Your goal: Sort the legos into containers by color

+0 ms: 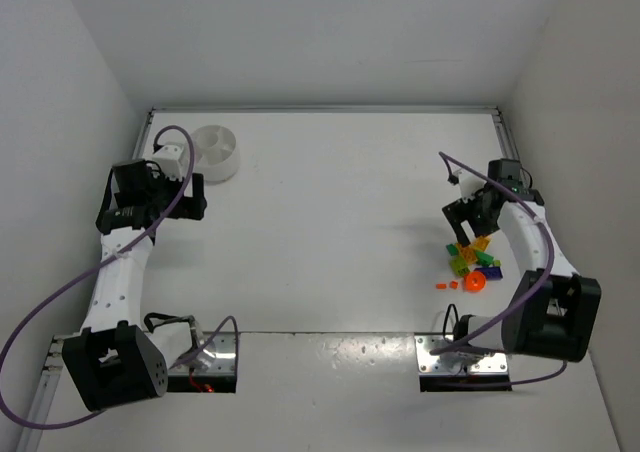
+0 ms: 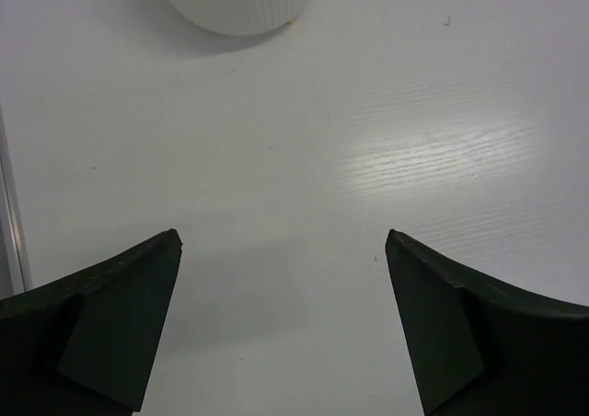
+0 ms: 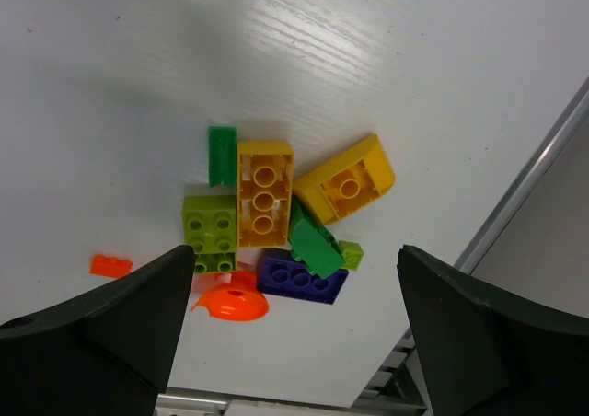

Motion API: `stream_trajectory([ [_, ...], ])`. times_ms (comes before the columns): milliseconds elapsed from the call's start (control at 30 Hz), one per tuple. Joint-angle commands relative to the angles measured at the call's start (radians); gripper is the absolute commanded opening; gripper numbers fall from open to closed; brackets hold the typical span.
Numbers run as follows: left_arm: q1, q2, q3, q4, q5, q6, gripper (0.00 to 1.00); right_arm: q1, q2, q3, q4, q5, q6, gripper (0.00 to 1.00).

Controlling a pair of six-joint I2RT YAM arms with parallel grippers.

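My left claw (image 2: pixel 282 235) gaped wide, its camera seeing only dish (image 2: pixel 244 6). My right claw (image 3: pixel 294 250) gaped likewise, seeing only legos (image 3: pixel 265 195).

1. Your left arm (image 1: pixel 118 272) climbs from its base and leans forward, with the wrist carried well ahead of the base.
2. Your left gripper (image 2: pixel 282 241) tilts down and forward. Its jaws are spread wide, and the dark fingers (image 2: pixel 120 324) sit far apart with nothing between them.
3. Your right arm (image 1: pixel 535 257) bows outward from its base, then curls back in, with the wrist ahead of the base.
4. Your right gripper (image 3: pixel 294 248) points almost straight down. Its jaws are just as wide, and each black finger fills a lower corner of the wrist view.
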Motion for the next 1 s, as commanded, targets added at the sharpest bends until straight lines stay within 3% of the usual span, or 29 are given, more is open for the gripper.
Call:
stream_trajectory([
  [0, 0.007, -0.020, 0.026, 0.031, 0.090, 0.026, 0.99, -0.016, 0.049, 0.095, -0.051, -0.013, -0.076, 0.91],
  [67, 0.007, -0.020, 0.037, 0.031, 0.111, 0.026, 0.99, -0.016, 0.094, 0.121, -0.080, -0.038, -0.076, 0.90],
  [200, 0.007, -0.020, 0.049, 0.031, 0.134, 0.016, 0.99, -0.034, 0.170, 0.164, -0.121, -0.062, -0.117, 0.72],
  [300, 0.007, -0.020, 0.059, 0.031, 0.148, 0.016, 0.99, -0.035, 0.218, 0.174, -0.155, -0.082, -0.140, 0.64],
  [467, 0.007, -0.011, 0.068, 0.031, 0.159, 0.006, 0.99, -0.044, 0.241, 0.162, -0.202, -0.104, -0.163, 0.63],
  [633, 0.007, -0.011, 0.068, 0.031, 0.170, -0.003, 0.99, -0.044, 0.241, 0.107, -0.160, -0.095, -0.153, 0.71],
  [967, 0.007, -0.002, 0.068, 0.031, 0.170, -0.003, 0.99, -0.044, 0.347, 0.098, -0.086, -0.075, -0.108, 0.67],
])
